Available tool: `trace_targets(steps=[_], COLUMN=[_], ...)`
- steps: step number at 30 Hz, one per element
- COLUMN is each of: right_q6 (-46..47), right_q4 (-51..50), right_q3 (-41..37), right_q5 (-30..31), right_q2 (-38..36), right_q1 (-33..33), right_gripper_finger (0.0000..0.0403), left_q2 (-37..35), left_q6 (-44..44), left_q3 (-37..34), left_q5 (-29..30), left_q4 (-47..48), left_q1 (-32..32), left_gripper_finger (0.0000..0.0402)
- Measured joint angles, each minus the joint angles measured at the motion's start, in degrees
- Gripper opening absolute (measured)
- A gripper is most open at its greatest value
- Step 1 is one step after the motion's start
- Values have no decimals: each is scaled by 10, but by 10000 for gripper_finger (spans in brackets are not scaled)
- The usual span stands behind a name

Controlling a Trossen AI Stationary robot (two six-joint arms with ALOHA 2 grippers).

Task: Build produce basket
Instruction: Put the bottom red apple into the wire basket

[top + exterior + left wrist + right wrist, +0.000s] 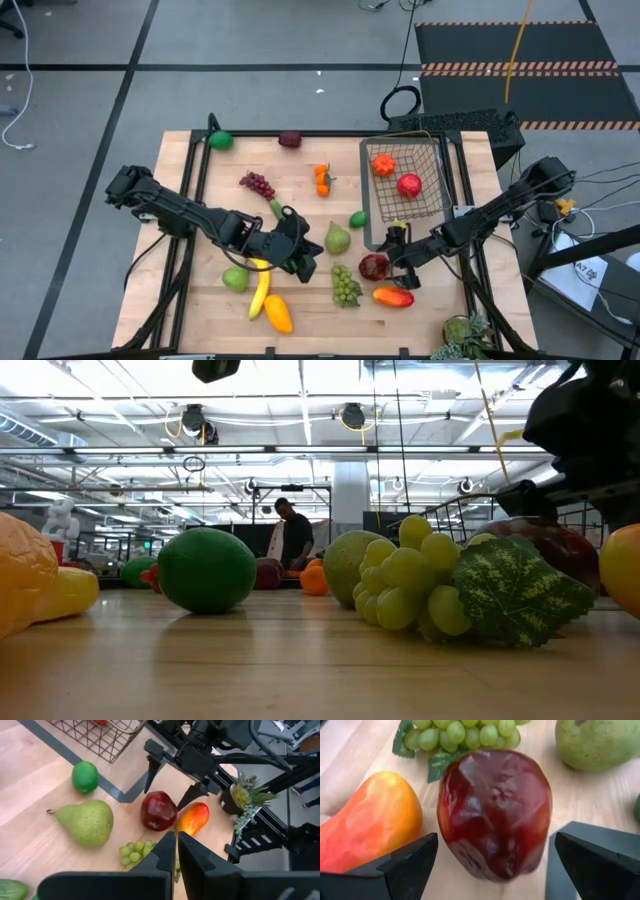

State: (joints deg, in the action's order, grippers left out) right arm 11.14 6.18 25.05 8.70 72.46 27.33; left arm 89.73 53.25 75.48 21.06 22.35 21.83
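Left end effector [305, 258] closed and empty mid-bench, beside banana [260, 288]. Further right, dark red apple [495, 812] on bench between wide-open fingers of nearer right end effector [398, 262], mango [367, 820] just beside. Wire basket [428, 160] beyond.

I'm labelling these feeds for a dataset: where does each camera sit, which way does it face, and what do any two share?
High view: overhead, looking straight down on the table; both arms show.
Low view: table-top height, level across green grapes into the room; arm parts at top right.
Left wrist view: on the left arm, facing the dark red apple; own shut fingers below, the right gripper beyond.
Right wrist view: own open fingers flank that apple.
Both wrist views share the apple, mango and pear.
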Motion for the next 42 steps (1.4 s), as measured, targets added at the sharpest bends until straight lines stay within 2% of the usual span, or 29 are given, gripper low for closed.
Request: trace_targets(steps=[10,18,24,30,42], right_q6=[3,49,90,130,160], right_q4=[122,176,176,158,88], right_q3=[-10,-10,-10,3,127], right_q5=[0,1,1,4,21], right_q2=[80,110,75,6,-91], right_q1=[0,0,0,0,-20], right_gripper_finger=[392,355,351,353,354], left_q2=[0,0,0,0,0], left_q6=[9,10,-2,-12,-42], left_q3=[0,0,0,-1,-1], left_q5=[0,0,0,-1,-1], left_q4=[2,2,8,40,109], left_q1=[-1,1,3,3,-1], left_gripper_finger=[21,21,21,21,21])
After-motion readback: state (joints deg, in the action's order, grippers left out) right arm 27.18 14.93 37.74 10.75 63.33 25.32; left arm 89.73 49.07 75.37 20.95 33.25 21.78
